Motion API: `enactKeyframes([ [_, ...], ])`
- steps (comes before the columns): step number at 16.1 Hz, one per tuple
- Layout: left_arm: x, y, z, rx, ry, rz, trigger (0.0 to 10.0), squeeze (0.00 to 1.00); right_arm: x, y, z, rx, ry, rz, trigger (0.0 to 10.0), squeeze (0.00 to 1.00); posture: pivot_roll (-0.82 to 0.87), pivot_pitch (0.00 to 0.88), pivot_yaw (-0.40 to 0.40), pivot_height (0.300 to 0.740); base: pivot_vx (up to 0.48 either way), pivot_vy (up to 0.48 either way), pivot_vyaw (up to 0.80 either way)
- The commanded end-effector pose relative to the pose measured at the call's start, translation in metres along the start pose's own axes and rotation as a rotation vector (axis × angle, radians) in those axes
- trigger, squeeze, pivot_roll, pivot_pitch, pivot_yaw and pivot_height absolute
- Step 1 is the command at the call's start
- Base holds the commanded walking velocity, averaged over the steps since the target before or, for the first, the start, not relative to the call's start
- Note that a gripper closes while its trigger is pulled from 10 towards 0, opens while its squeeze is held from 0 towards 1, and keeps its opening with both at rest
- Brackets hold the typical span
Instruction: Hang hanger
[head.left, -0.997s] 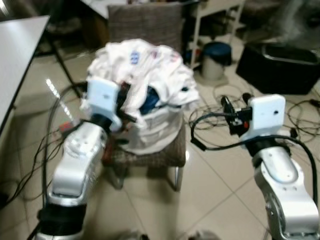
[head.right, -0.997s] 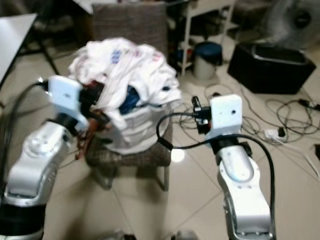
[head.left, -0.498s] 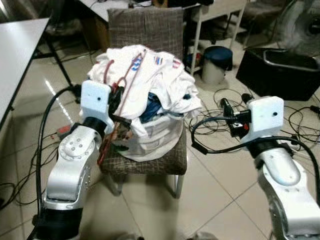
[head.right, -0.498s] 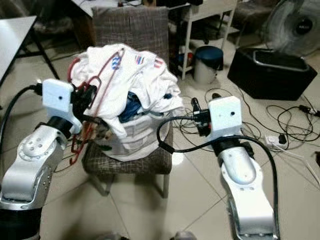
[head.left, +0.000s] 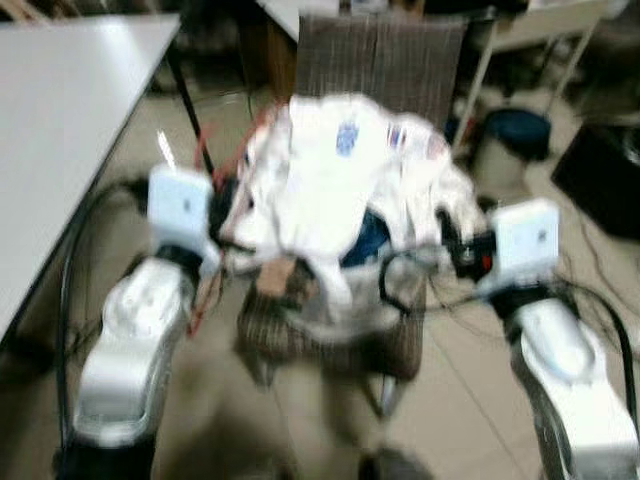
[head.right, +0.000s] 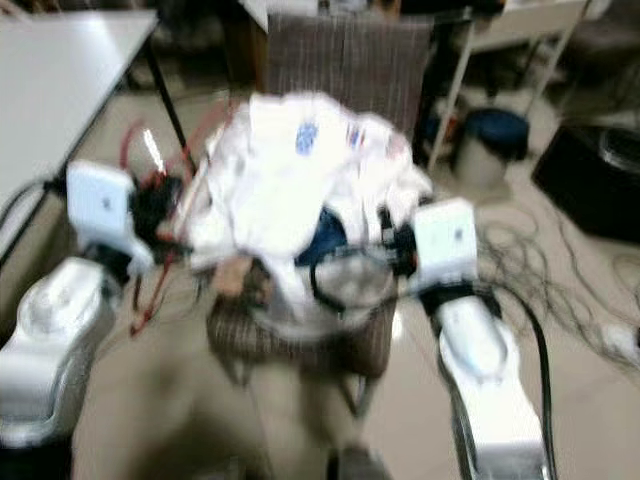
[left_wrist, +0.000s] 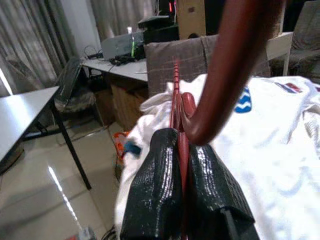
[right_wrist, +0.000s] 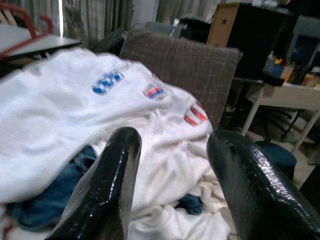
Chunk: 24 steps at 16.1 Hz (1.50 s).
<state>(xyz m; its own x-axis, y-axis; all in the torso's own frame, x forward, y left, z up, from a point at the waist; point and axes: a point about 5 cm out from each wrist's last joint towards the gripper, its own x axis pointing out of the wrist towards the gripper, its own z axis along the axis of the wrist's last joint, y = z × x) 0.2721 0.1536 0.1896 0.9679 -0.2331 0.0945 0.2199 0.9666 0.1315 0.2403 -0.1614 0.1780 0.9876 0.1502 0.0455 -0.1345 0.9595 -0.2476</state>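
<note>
Moved about level since the earlier frame, the red hanger (left_wrist: 178, 107) stays clenched in the left gripper (left_wrist: 180, 172) beside the white shirt (head.left: 335, 180) (piled on a chair (head.left: 375, 60)); right gripper (right_wrist: 172, 145) spread, grasping nothing.

A heap of white clothes (head.left: 345, 170) is piled on a brown chair (head.left: 380, 60). A tabletop (head.left: 60, 110) is seen well to its left, and a blue bin (head.right: 485, 140) near its right.
</note>
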Motion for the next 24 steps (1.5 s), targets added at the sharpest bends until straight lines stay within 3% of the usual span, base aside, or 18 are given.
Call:
enactKeyframes([
  [1,0.001,0.003,0.007,0.015,-0.018,0.001,10.0,0.00,0.000,0.000,0.000,-0.001,-0.008,0.009,10.0,0.00,-0.09,0.092,0.047,0.740,0.322,0.000,0.00],
  [5,0.002,0.009,0.011,0.021,-0.038,-0.031,10.0,0.00,-0.004,0.003,-0.002,-0.005,0.002,0.070,10.0,0.00,-0.09,0.094,0.051,0.740,0.155,0.000,0.00],
  [7,-0.003,0.009,0.014,0.035,-0.065,-0.204,10.0,0.00,-0.006,0.001,-0.004,-0.016,0.003,0.116,10.0,0.00,-0.09,0.093,0.048,0.740,0.000,0.000,0.00],
  [8,-0.004,0.009,0.013,0.044,-0.057,-0.231,10.0,0.00,-0.006,0.000,-0.005,-0.015,0.009,0.116,10.0,0.00,-0.09,0.093,0.048,0.740,0.000,0.000,0.00],
  [10,-0.006,0.013,0.013,0.074,-0.039,-0.313,10.0,0.00,-0.006,-0.008,-0.010,-0.024,0.037,0.095,10.0,0.00,-0.09,0.091,0.046,0.740,0.000,0.000,0.00],
  [12,-0.005,0.020,0.014,0.084,-0.037,-0.328,10.0,0.00,-0.005,-0.019,-0.015,-0.016,0.074,0.049,10.0,0.00,-0.09,0.090,0.049,0.740,0.000,0.000,0.00],
  [13,-0.002,0.023,0.017,0.094,-0.048,-0.314,10.0,0.00,-0.003,-0.025,-0.014,-0.056,0.086,0.045,10.0,0.00,-0.09,0.090,0.049,0.740,0.000,0.000,0.00],
  [15,0.003,0.017,0.021,0.080,-0.068,-0.327,10.0,0.00,0.000,-0.043,-0.016,-0.148,0.180,-0.044,10.0,0.00,-0.10,0.084,0.054,0.740,0.000,0.000,0.00],
  [17,0.002,0.007,0.026,0.059,-0.091,-0.396,10.0,0.00,-0.001,-0.052,-0.014,-0.128,0.212,-0.081,10.0,0.00,-0.10,0.083,0.054,0.740,0.000,0.000,0.00],
  [20,0.000,0.000,0.034,-0.001,-0.127,-0.471,10.0,0.00,-0.006,-0.044,-0.015,-0.012,0.244,-0.005,10.0,0.00,-0.10,0.083,0.057,0.740,0.000,0.000,0.00],
  [23,0.002,-0.001,0.034,0.002,-0.125,-0.484,10.0,0.00,-0.007,-0.027,-0.024,-0.095,0.282,0.003,10.0,0.00,-0.09,0.083,0.066,0.740,0.000,0.000,0.00],
  [24,0.001,-0.004,0.035,-0.007,-0.128,-0.508,10.0,0.00,-0.007,-0.024,-0.027,-0.072,0.300,-0.017,10.0,0.00,-0.09,0.083,0.066,0.740,0.000,0.000,0.00],
])
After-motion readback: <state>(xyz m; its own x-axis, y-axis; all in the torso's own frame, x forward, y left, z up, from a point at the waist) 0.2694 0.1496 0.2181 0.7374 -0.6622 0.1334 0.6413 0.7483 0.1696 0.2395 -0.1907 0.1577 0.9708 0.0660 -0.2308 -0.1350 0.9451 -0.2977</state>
